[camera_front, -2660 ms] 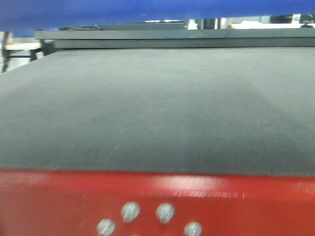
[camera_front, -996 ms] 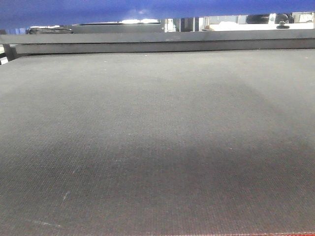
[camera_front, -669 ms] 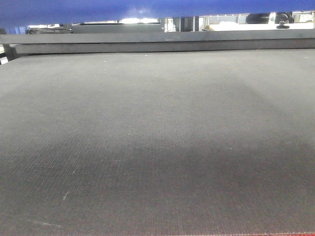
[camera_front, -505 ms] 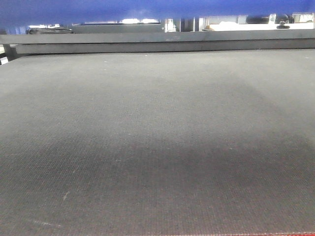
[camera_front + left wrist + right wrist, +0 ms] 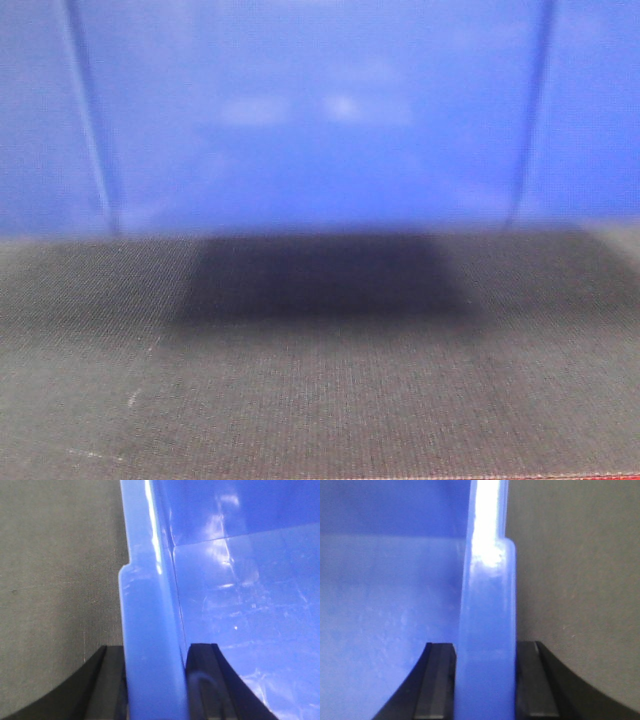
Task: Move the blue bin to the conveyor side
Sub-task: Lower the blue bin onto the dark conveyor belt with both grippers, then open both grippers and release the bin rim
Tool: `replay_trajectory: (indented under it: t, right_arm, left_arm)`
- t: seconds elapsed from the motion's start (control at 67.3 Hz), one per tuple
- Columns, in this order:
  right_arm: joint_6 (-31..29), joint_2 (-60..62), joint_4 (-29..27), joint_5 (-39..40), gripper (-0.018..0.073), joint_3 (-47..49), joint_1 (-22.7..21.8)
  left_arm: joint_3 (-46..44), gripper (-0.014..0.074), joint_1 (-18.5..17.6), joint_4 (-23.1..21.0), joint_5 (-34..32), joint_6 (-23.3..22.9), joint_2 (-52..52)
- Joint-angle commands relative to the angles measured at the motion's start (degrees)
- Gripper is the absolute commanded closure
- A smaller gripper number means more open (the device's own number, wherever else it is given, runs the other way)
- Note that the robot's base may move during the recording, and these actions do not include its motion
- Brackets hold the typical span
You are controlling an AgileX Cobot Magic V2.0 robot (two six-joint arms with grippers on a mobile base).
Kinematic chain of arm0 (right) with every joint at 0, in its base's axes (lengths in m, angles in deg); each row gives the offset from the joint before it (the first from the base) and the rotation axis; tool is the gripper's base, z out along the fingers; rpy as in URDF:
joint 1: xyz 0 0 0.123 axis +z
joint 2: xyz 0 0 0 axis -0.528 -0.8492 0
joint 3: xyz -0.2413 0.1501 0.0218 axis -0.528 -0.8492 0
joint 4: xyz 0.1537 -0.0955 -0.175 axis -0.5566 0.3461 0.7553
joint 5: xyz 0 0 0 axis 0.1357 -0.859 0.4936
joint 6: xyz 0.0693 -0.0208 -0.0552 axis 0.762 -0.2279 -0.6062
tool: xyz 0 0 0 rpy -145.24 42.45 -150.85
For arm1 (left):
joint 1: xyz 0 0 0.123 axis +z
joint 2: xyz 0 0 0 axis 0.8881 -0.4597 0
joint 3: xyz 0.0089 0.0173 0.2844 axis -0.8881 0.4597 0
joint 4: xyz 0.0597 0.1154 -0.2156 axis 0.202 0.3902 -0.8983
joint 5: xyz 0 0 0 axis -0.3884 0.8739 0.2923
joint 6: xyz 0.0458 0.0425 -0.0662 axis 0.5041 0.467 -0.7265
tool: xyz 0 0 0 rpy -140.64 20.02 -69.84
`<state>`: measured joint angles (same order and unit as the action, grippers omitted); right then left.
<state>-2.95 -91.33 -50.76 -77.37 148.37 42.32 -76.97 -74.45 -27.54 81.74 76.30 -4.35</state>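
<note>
The blue bin fills the upper half of the front view, its ribbed glossy wall hanging above the dark woven conveyor belt with a shadow beneath it. My left gripper is shut on the bin's thick left rim, one black finger outside and one inside. On the opposite rim, my right gripper is shut the same way. Both wrist views show the bin's inside floor and the grey belt beside it.
A thin red edge strip runs along the belt's near edge at the bottom of the front view. The bin's wall blocks everything beyond it.
The blue bin has come down: earlier only its underside edged the top of the front view, now its wall fills the upper half and hangs above the belt.
</note>
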Motion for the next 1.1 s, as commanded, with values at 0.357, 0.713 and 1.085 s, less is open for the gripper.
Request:
replay_trajectory:
  t: [0.357,0.713,1.085]
  right_arm:
    - [-0.97,-5.58,0.94,4.84,0.0125,0.87,-0.19]
    - [-0.97,4.61,1.17,2.05,0.0034,0.87,-0.19]
    - [-1.13,25.99,3.78,8.78,0.0648,-18.32,-0.19]
  left_arm:
    - [-0.97,0.0194,0.19,-0.27,-3.68,0.8,-3.81]
    - [-0.55,0.0043,0.19,-0.94,-0.58,0.8,7.34]
    - [22.23,0.0624,0.29,-0.94,-14.92,0.8,36.33]
